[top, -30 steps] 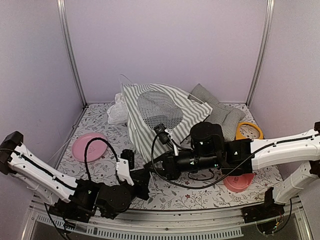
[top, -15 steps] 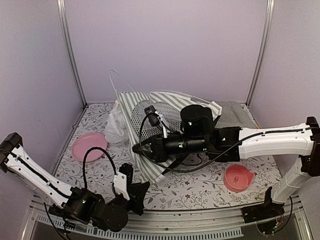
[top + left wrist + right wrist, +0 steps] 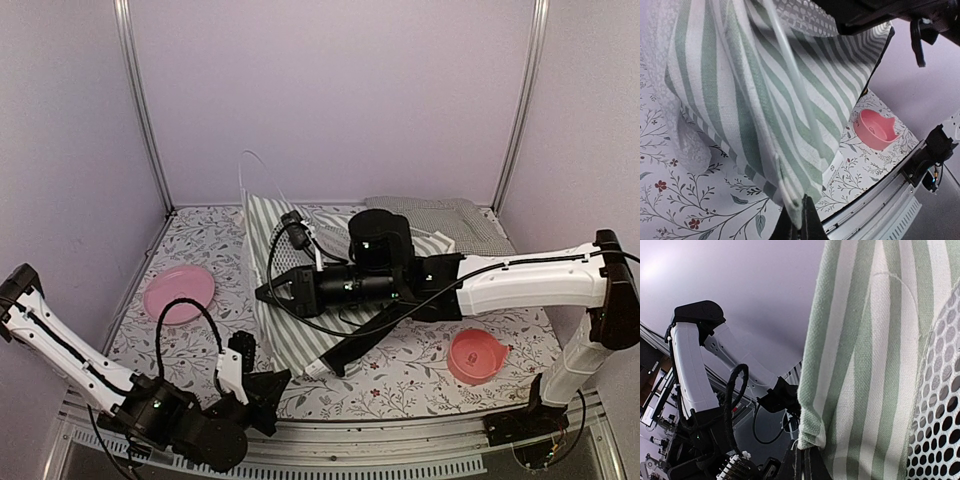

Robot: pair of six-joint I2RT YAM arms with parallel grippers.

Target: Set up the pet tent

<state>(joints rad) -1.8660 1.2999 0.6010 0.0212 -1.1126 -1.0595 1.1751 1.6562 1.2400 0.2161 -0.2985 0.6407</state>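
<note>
The grey-green and white striped fabric teepee (image 3: 285,338) sags mid-frame over the desk (image 3: 420,385), left hand (image 3: 797,222) pinching its lower corner, right hand (image 3: 802,460) nipping a hem. Such thin bites could slip if they pull apart, dropping it.

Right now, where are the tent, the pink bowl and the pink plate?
tent (image 3: 265,255), top view, on its striped side panel.
pink bowl (image 3: 477,357), top view, on its inside.
pink plate (image 3: 180,292), top view, on its bare middle.
</note>
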